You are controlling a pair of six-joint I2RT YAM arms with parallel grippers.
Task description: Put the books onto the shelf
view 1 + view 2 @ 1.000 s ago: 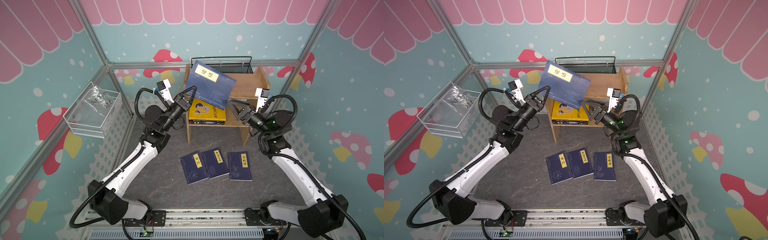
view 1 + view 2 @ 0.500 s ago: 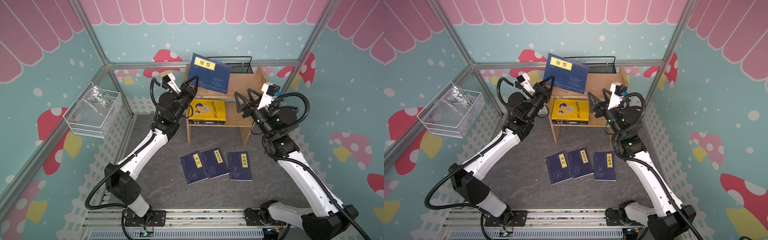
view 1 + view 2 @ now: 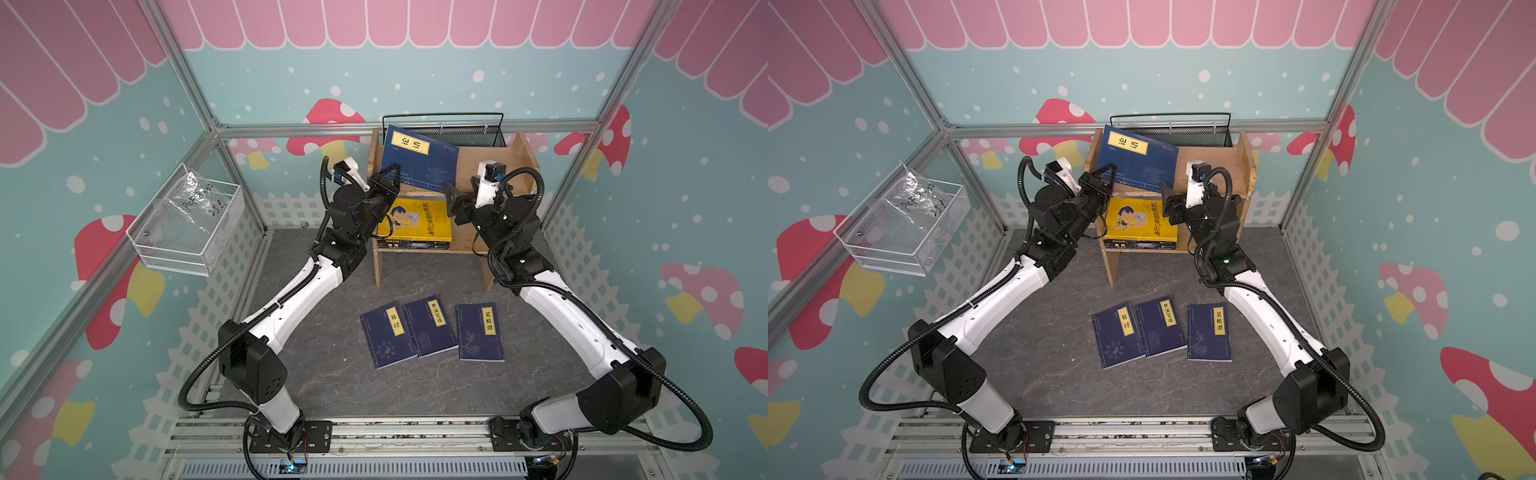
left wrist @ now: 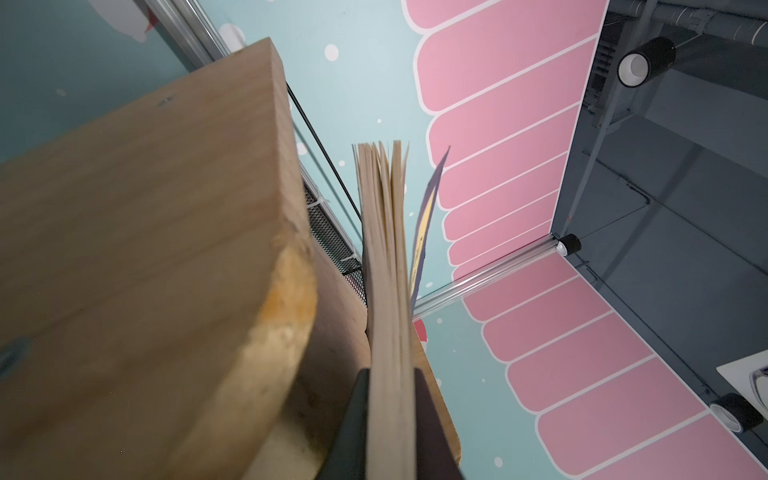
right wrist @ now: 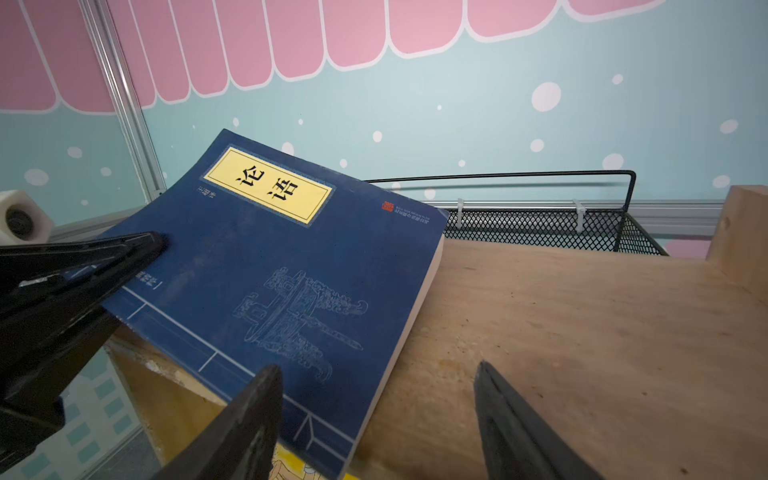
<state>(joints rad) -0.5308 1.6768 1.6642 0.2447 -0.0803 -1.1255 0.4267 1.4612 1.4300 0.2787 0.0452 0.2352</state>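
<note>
**Navy book at the shelf's top tier, in the left fingers**

- Navy book (image 3: 419,160) (image 5: 270,270): tilted over the left end of the top board of the shelf (image 3: 482,166). Whether its lower edge touches the board cannot be told. Yellow label reads 论语. Below it is a line drawing of a bronze vessel. A red seal sits at one corner, with print too small to read.
- Left gripper (image 3: 395,168): fingers (image 4: 353,415) clamped on the book's corner, pages fanning beyond them.
- Right gripper (image 5: 376,374): fingers spread wide and empty, at the board's front edge beside the book's lower corner.
- Shelf: light wood, two tiers, rounded side panels. It stands at the back of the table (image 3: 332,374).
- Yellow book (image 3: 419,220): lower tier, flat on a stack (image 3: 411,243) of dark books. It has a cartoon figure on the cover and a title too small to read.
- On the table in front of the shelf, flat in a row, navy with yellow labels: 易经 (image 3: 388,334), 梦溪笔谈 (image 3: 430,326), 菜根谭 (image 3: 480,332).
- Table: dark grey, stone-patterned.
- Black mesh basket (image 3: 469,135): behind the shelf, against the back wall.
- White wire basket (image 3: 187,232): on the left wall, holding a clear bag with handwriting I cannot read.
- Walls: teal with white dots, red mushrooms, pink scalloped tops and a white picket border, framed in aluminium rails.
</note>
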